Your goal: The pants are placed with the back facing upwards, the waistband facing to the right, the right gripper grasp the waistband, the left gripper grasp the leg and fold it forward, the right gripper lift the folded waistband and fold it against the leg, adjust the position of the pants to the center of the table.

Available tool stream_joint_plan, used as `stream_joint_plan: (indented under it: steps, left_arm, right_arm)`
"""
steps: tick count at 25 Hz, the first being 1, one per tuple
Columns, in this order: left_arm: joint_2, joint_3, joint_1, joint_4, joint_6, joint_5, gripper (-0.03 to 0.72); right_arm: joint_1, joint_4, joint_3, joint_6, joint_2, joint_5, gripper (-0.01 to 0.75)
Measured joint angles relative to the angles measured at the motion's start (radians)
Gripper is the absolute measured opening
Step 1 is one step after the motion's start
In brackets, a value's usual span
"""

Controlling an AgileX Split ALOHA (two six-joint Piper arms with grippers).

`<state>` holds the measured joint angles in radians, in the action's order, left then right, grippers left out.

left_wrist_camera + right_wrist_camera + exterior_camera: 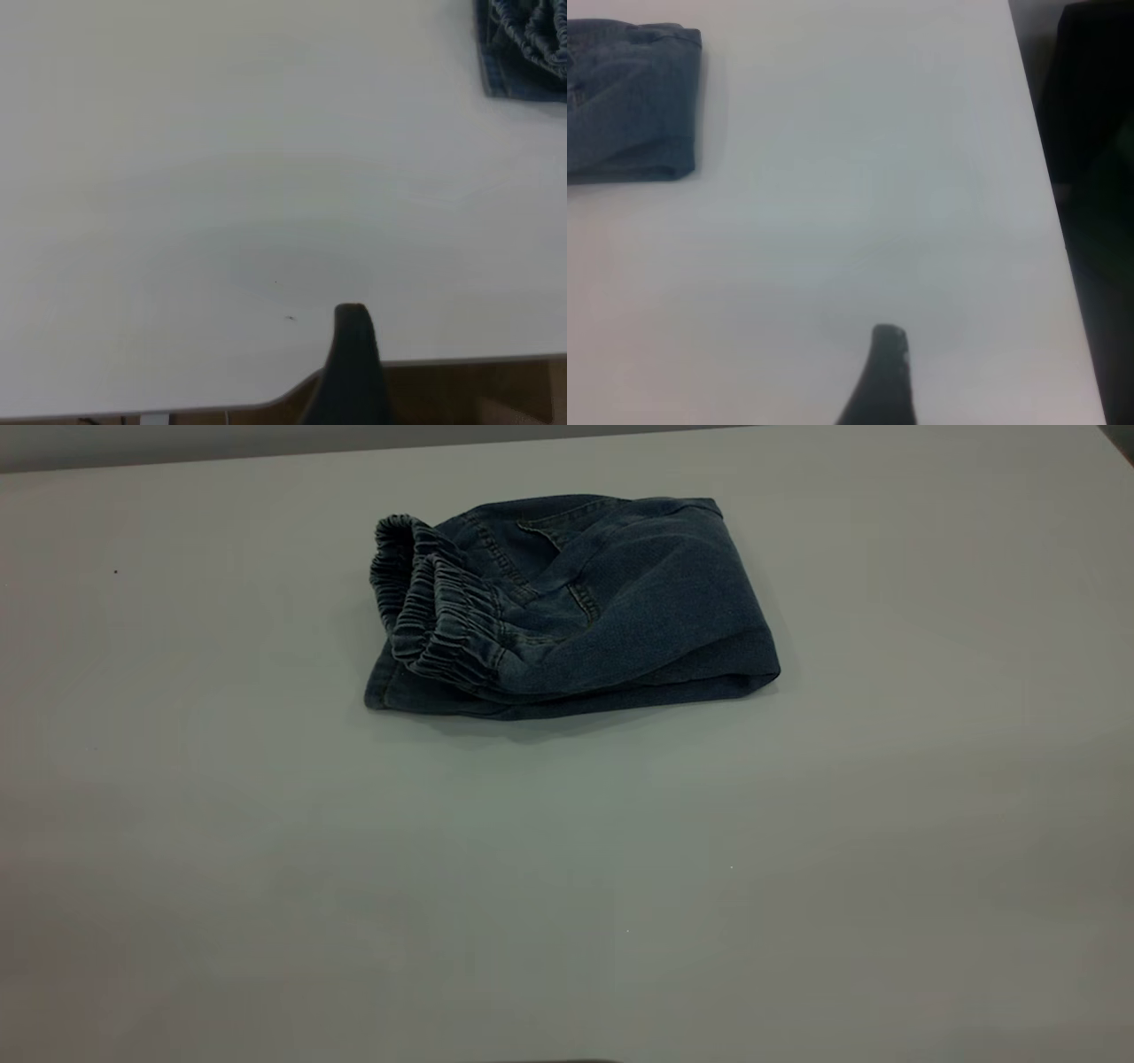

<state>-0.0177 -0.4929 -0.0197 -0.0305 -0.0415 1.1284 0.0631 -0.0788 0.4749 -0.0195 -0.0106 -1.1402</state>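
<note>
The pants (567, 602) lie folded into a compact denim bundle on the far middle of the table (567, 886). The gathered elastic waistband (434, 615) sits on top at the bundle's left end, and a back pocket seam (558, 540) faces up. The leg is hidden under the upper layer. Neither arm appears in the exterior view. A dark tip of the left gripper (352, 354) hovers over the table's edge, far from the pants (527, 53). A dark tip of the right gripper (884, 376) hangs above bare tabletop, well away from the pants (629, 97). Nothing is held.
The table's rim (443, 361) runs just below the left gripper, with brown floor beyond it. In the right wrist view the table's side edge (1041, 177) borders a dark area. Bare white tabletop surrounds the bundle on all sides.
</note>
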Motion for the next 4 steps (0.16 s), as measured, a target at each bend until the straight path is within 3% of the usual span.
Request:
stream_joint_plan:
  steps: [4]
  left_arm:
    - [0.000,0.000,0.000,0.000,0.001,0.000,0.546]
  right_arm:
    - [0.000,0.000,0.000,0.001,0.000,0.000,0.586]
